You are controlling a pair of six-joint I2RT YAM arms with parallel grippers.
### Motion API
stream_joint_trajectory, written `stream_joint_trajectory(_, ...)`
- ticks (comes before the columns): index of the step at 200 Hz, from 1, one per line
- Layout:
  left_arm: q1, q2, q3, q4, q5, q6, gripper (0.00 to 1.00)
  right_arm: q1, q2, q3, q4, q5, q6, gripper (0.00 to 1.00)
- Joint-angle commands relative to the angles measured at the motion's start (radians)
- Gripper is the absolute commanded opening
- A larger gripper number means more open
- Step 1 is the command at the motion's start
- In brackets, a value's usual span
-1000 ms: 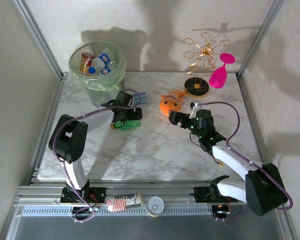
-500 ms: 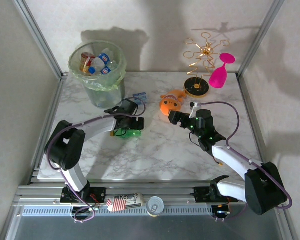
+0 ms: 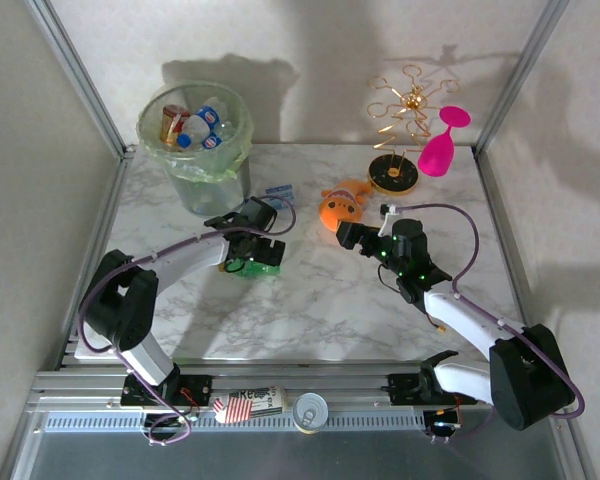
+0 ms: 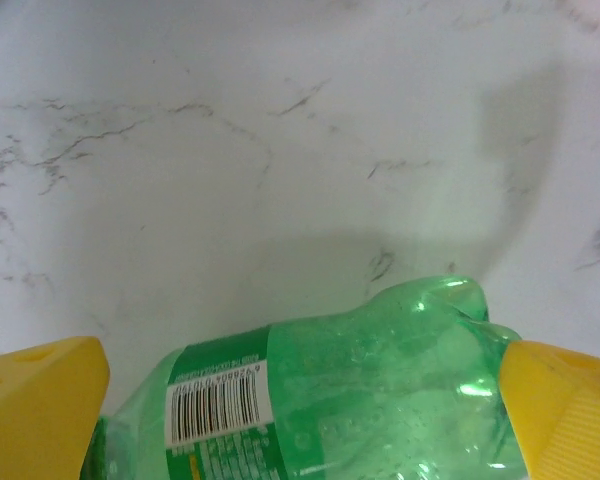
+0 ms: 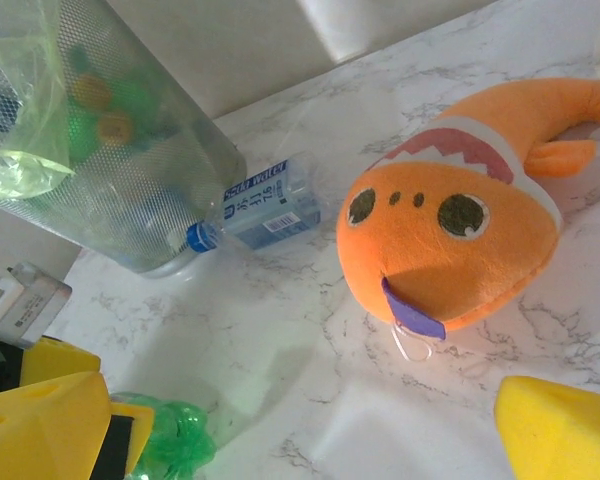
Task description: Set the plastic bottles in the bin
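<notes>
A green plastic bottle (image 4: 330, 390) lies on its side on the marble table, left of centre (image 3: 257, 265). My left gripper (image 3: 252, 240) is low over it, open, a yellow finger (image 4: 40, 410) at each end of the bottle; its base is against the right finger. A clear bottle with a blue label and cap (image 5: 265, 205) lies next to the bin's foot (image 3: 278, 192). The bin (image 3: 195, 165) stands at the far left with several bottles (image 3: 195, 125) inside. My right gripper (image 3: 348, 235) hangs open at mid-table, nothing between its fingers.
An orange fish toy (image 3: 342, 205) lies just beyond the right gripper (image 5: 300, 430). A gold wire stand (image 3: 400, 120) and a pink goblet (image 3: 442, 145) stand at the far right. A can (image 3: 310, 410) sits on the front rail.
My left gripper has swung from beside the bin toward the near side and stayed about as high over the green bottle, which shifted slightly nearer. The right arm has not moved.
</notes>
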Motion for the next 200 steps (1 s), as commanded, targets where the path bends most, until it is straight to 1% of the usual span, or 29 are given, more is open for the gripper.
stream_joint_trajectory(1,-0.007,0.026,0.032,-0.075,-0.036,0.123,1.00,-0.005,-0.006,-0.016,0.025,-0.012,0.014,0.99)
stream_joint_trajectory(18,-0.007,0.033,0.029,-0.071,0.027,0.150,1.00,-0.004,-0.009,-0.020,0.023,-0.009,0.014,0.99)
stream_joint_trajectory(37,-0.007,0.060,0.019,-0.067,0.065,0.178,1.00,-0.005,-0.008,-0.019,0.023,-0.002,0.011,0.99)
stream_joint_trajectory(61,-0.007,0.110,0.025,-0.073,0.073,0.152,1.00,-0.005,-0.004,-0.013,0.020,-0.007,0.006,0.99)
stream_joint_trajectory(76,-0.007,0.115,0.019,-0.059,0.056,0.133,1.00,-0.004,-0.006,-0.017,0.020,-0.004,0.005,0.99)
stream_joint_trajectory(102,-0.007,0.092,0.016,-0.042,0.056,0.091,1.00,-0.005,-0.005,-0.024,0.026,0.002,0.008,0.99)
stream_joint_trajectory(126,-0.008,0.034,0.013,-0.009,0.043,0.046,1.00,-0.005,0.007,-0.020,0.029,-0.003,0.006,0.99)
stream_joint_trajectory(159,-0.007,-0.078,0.020,0.029,-0.026,-0.082,1.00,-0.006,0.025,-0.012,0.042,-0.017,0.006,0.99)
stream_joint_trajectory(182,-0.006,-0.185,-0.022,0.056,-0.101,-0.247,0.99,-0.004,0.040,-0.009,0.053,-0.025,0.008,0.99)
stream_joint_trajectory(200,-0.005,-0.266,-0.086,0.059,-0.164,-0.411,1.00,-0.005,0.056,-0.005,0.061,-0.039,0.009,0.99)
